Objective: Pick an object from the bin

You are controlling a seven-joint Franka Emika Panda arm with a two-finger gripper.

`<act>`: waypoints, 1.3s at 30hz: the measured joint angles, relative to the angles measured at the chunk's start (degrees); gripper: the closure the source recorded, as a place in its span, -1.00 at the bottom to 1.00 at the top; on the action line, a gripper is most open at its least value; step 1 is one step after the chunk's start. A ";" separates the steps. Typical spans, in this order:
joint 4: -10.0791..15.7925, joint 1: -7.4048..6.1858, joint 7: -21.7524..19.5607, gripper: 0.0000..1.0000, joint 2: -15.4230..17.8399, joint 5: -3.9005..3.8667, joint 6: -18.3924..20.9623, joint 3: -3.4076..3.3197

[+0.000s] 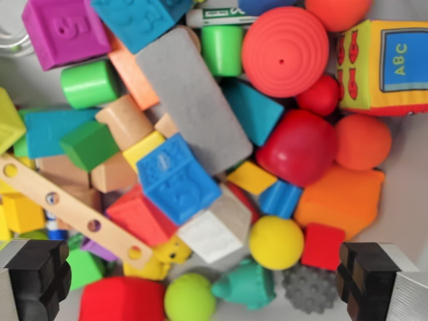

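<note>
I've got the pincer [200,284] spread wide, empty, above the toy pile; yellow ball [275,242] and white block [215,231] sit between its fingers [37,277].

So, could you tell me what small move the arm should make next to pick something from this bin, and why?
Probably a straight descent onto the yellow ball. The gripper is open above the pile, its fingers apart at the lower corners, and the ball lies exposed between them, on top of its neighbours.

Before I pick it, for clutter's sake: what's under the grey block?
The grey block lies across an orange block, a tan piece and a teal wedge; whatever is beneath its middle is hidden.
</note>
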State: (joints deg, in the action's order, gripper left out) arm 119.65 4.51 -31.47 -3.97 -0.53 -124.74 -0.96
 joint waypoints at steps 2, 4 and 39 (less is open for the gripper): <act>0.47 0.10 1.11 -1.00 0.18 0.02 -0.24 -0.09; 0.90 0.22 2.33 -1.00 0.34 0.05 -0.51 -0.18; 9.65 2.47 26.44 -1.00 3.25 0.44 -5.99 -2.51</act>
State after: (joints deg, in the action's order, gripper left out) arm 129.30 6.98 -5.03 -0.72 -0.09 -130.73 -3.47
